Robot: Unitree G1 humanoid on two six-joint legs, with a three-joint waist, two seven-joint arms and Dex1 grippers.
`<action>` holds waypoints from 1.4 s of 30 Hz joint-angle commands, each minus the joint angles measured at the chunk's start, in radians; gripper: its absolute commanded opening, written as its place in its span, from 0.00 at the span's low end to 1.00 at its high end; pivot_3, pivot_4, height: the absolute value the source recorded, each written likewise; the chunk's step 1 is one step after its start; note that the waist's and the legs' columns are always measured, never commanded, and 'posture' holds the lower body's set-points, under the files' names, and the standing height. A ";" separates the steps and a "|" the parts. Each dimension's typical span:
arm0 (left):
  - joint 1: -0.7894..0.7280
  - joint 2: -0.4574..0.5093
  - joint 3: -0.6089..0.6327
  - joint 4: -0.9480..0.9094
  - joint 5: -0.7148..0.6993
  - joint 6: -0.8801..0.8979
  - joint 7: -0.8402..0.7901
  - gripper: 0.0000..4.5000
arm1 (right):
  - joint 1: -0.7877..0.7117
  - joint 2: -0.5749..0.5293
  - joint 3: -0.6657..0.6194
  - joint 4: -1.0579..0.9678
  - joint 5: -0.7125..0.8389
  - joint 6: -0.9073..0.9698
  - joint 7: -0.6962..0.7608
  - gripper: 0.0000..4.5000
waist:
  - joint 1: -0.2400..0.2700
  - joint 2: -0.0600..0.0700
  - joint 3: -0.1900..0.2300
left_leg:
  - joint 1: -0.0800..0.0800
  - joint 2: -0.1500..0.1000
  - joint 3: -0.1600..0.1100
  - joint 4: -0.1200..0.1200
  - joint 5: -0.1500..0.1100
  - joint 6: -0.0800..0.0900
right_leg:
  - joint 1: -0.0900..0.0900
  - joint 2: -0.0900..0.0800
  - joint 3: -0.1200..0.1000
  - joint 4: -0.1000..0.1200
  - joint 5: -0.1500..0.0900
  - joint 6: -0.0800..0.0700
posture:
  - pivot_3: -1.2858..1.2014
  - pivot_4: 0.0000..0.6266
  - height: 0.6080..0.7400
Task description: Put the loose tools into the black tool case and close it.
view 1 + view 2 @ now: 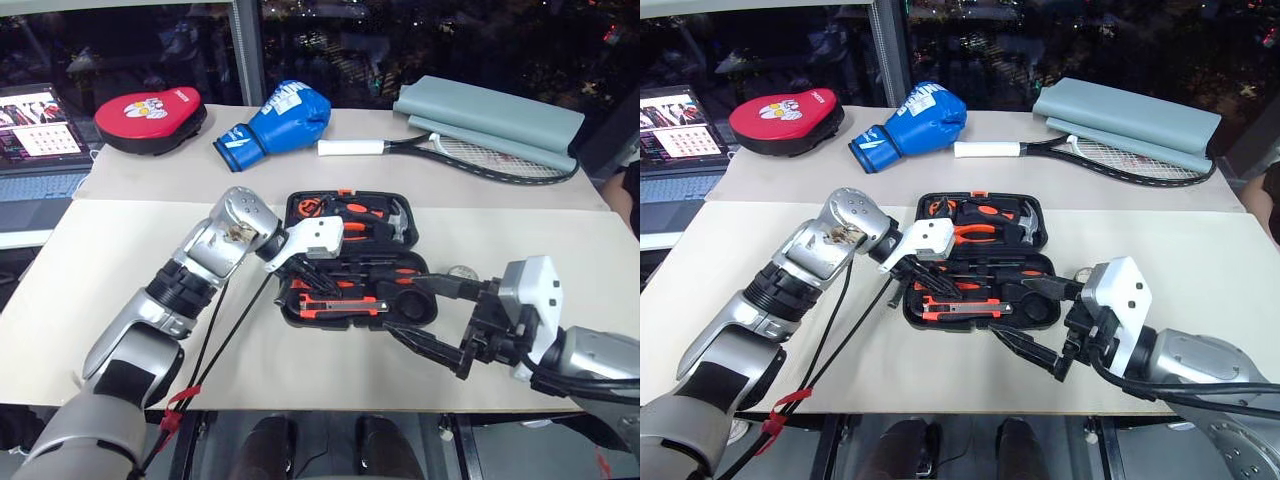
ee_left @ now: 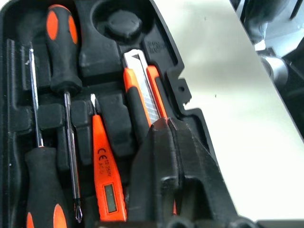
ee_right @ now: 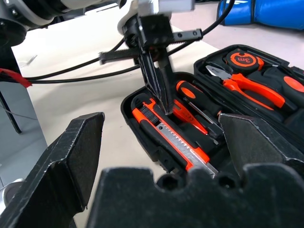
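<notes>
Right gripper (image 1: 425, 312) agape; left gripper (image 3: 161, 102) closed above utility knife (image 3: 173, 140).

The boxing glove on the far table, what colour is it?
Blue with white lettering, on the boxing glove; clearest in the left eye view.

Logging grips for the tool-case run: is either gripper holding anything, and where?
Nothing held. Left gripper is shut just above the utility knife; right gripper is open.
</notes>
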 commanded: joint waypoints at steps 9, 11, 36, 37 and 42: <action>0.019 0.006 -0.101 0.007 0.135 -0.144 0.015 0.01 | 0.002 -0.002 -0.031 -0.023 0.036 -0.004 -0.017 1.00 | -0.002 0.000 0.000 | 0.000 0.000 0.000 0.000 0.000 0.000 | 0.000 0.000 0.000 0.000 0.000 0.000 | 0.52 0.24 0.97; 0.023 -0.007 -0.105 0.029 0.154 -0.178 0.035 0.01 | 0.004 -0.004 -0.032 -0.026 0.039 -0.004 -0.020 1.00 | -0.001 0.000 0.000 | 0.000 0.000 0.000 0.000 0.000 0.000 | 0.000 0.000 0.000 0.000 0.000 0.000 | 0.52 0.24 0.97; -0.025 -0.078 -0.008 0.175 0.108 -0.221 -0.017 0.01 | 0.009 -0.016 -0.030 -0.017 0.032 -0.010 -0.018 1.00 | -0.001 0.002 -0.002 | 0.006 0.002 -0.001 0.000 0.000 0.000 | 0.009 0.000 -0.001 -0.003 0.000 0.000 | 0.52 0.24 0.97; -0.025 -0.085 -0.010 0.185 0.115 -0.230 -0.007 0.01 | 0.006 -0.017 -0.028 -0.016 0.031 -0.010 -0.017 1.00 | -0.001 0.002 -0.002 | 0.004 0.001 -0.001 0.000 0.000 0.000 | 0.006 0.000 -0.001 -0.003 0.000 0.000 | 0.52 0.24 0.97; -0.025 -0.117 -0.003 0.220 0.115 -0.245 0.015 0.01 | 0.006 -0.021 -0.025 -0.016 0.029 -0.010 -0.011 1.00 | 0.002 0.002 -0.002 | -0.001 -0.001 -0.001 0.000 0.000 0.000 | 0.001 -0.001 -0.001 -0.002 0.000 0.001 | 0.52 0.24 0.97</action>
